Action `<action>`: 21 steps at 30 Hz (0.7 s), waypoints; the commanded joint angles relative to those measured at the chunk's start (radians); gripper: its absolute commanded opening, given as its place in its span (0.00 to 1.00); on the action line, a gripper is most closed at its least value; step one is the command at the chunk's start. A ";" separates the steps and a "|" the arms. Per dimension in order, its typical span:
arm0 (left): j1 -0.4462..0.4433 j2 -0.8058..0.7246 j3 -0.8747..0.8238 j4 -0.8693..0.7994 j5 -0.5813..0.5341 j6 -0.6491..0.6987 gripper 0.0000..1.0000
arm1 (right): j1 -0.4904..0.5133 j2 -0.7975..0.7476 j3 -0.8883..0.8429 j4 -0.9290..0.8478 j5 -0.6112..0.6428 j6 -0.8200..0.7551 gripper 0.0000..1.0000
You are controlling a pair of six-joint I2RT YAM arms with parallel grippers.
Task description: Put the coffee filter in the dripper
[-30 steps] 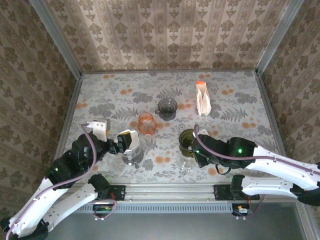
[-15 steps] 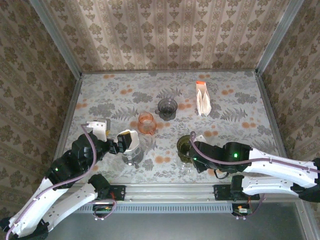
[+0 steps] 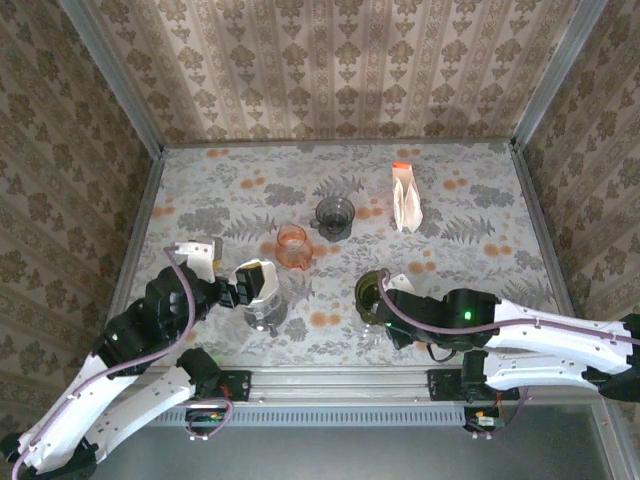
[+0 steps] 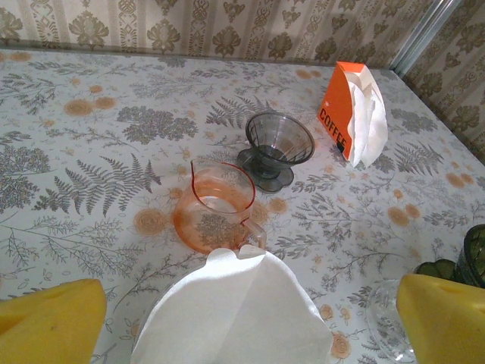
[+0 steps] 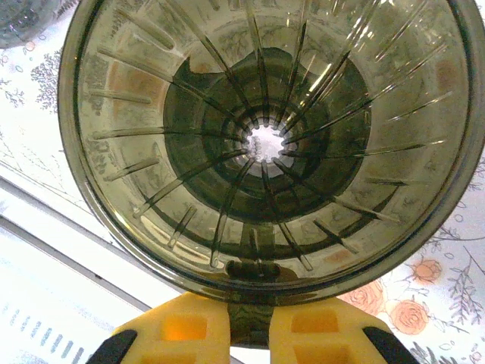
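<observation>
**Filter under the open left claw, green dripper gripped by the right**

The left claw is spread wide. Its yellow fingers flank the white coffee filter at the near left of the tabletop; whether they touch it cannot be told. The right claw is closed on the handle of the green dripper, near centre, which is tilted with its ribbed inside facing the wrist camera. Farther off stand an orange glass jug, a grey dripper and, to the right, a filter packet.

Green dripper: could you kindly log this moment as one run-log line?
right gripper shut on green dripper | left gripper open | coffee filter outside dripper
</observation>
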 commanded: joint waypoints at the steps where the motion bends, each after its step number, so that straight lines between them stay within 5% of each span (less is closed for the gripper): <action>1: 0.007 0.002 0.029 0.021 -0.011 -0.005 1.00 | 0.007 -0.006 -0.030 0.010 -0.044 0.014 0.00; 21: 0.007 -0.012 0.075 -0.002 -0.027 0.008 1.00 | 0.005 0.238 0.105 0.158 -0.152 -0.110 0.00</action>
